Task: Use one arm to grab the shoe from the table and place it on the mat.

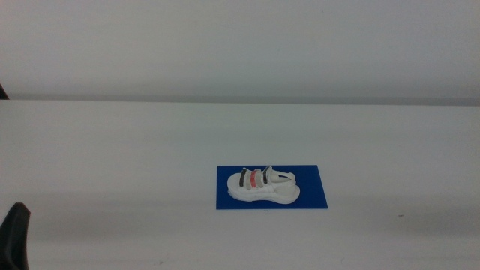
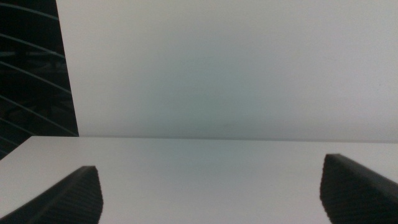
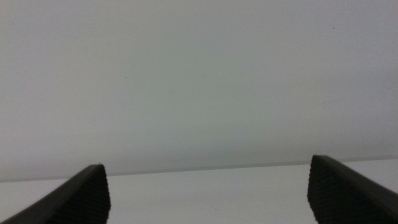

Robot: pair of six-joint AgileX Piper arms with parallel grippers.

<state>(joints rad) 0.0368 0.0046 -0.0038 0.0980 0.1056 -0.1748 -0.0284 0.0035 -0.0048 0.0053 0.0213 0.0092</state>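
Observation:
The white shoe (image 1: pixel 262 184) with two dark straps and one red strap lies on its sole on the dark-blue mat (image 1: pixel 309 191), near the middle of the white table (image 1: pixel 112 150). It is inside the mat's edges. No gripper touches it. The left arm waits at the bottom left corner of the middle view, where only a dark part (image 1: pixel 15 236) shows. The left gripper (image 2: pixel 211 190) is open and empty over bare table. The right gripper (image 3: pixel 208 193) is open and empty; the right arm is out of the middle view.
The table's far edge meets a plain pale wall (image 1: pixel 240 45). A dark slatted panel (image 2: pixel 31 68) stands beside the wall in the left wrist view.

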